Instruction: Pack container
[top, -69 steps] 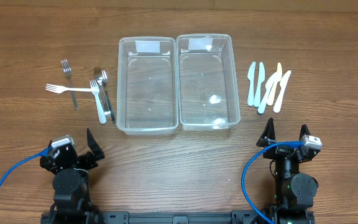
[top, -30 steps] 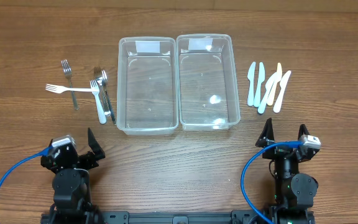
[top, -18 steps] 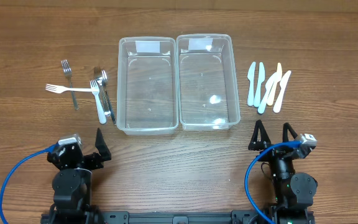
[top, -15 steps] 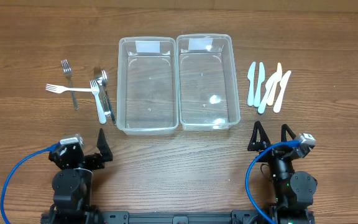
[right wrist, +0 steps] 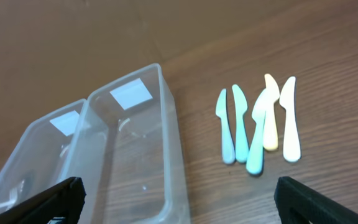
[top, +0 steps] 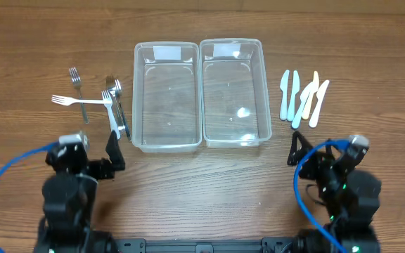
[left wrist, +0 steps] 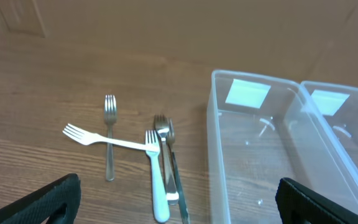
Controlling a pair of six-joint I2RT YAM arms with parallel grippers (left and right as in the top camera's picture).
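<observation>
**Packing cutlery: nothing picked up yet**

Hovering at the near side of the table [top: 202,28] with left gripper [left wrist: 178,186] and right gripper [right wrist: 178,186] spread wide, clamping nothing. Finding forks [top: 111,105] piled just left of the left container [top: 136,98], knives [top: 302,98] fanned just right of the right container [top: 266,91]; both bins looking empty.

Judging plastic pieces as light, stiff, slick and lying flat, so probably pinching across mid-handle, topmost piece first. Expecting metal forks to be heavier, thin and harder to get under.

Seeing both piles together only from overhead. Getting overlaps from the wrists: white fork [left wrist: 86,135] crossing a metal fork [left wrist: 109,165] on the left, teal knife [right wrist: 255,158] overlapping the yellow knife [right wrist: 271,140] on the right.
</observation>
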